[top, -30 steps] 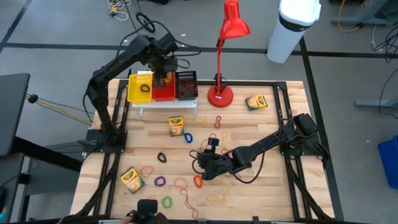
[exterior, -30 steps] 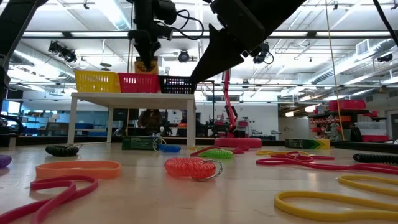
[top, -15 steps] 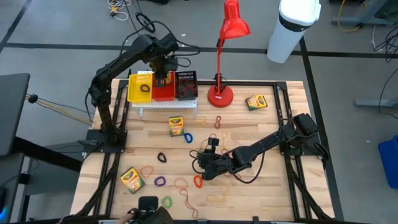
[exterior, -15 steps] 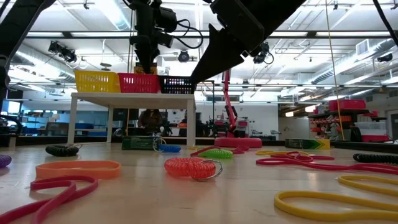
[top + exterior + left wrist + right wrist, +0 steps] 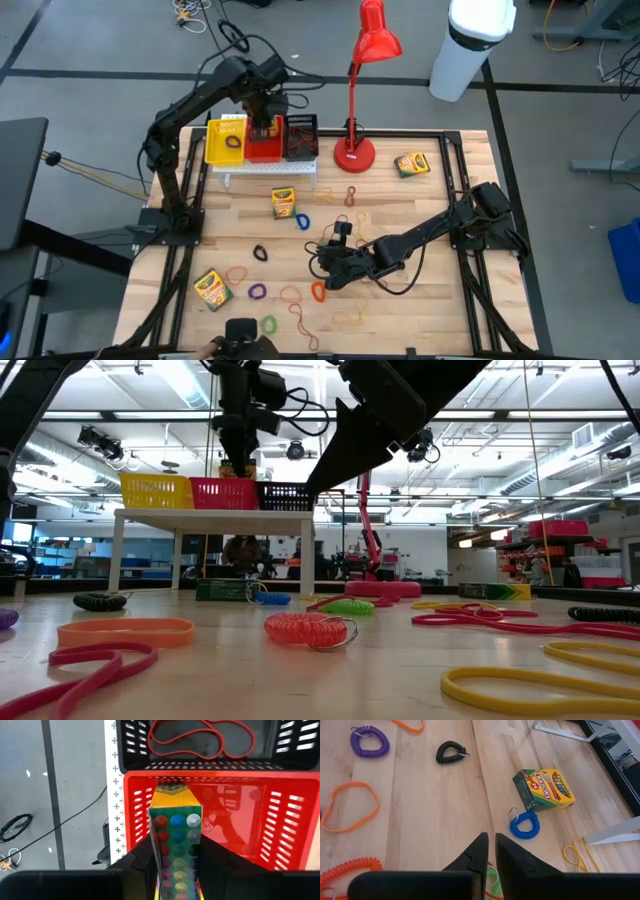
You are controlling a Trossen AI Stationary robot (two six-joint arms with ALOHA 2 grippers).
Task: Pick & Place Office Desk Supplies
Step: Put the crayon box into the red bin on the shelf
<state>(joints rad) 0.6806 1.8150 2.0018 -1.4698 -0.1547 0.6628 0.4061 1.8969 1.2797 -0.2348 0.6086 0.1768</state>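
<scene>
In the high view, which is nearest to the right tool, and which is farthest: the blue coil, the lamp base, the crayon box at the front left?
1. Blue coil, just beyond the right tool, toward the rack.
2. Front-left crayon box, off to the tool's side.
3. Lamp base, at the table's far edge.

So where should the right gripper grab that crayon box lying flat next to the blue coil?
Probably from straight above, closing across the two long side faces of the green-and-yellow cardboard crayon box. It lies flat on the wooden table; the blue spiral coil sits at one front corner, so one long side isn't fully free.
</scene>
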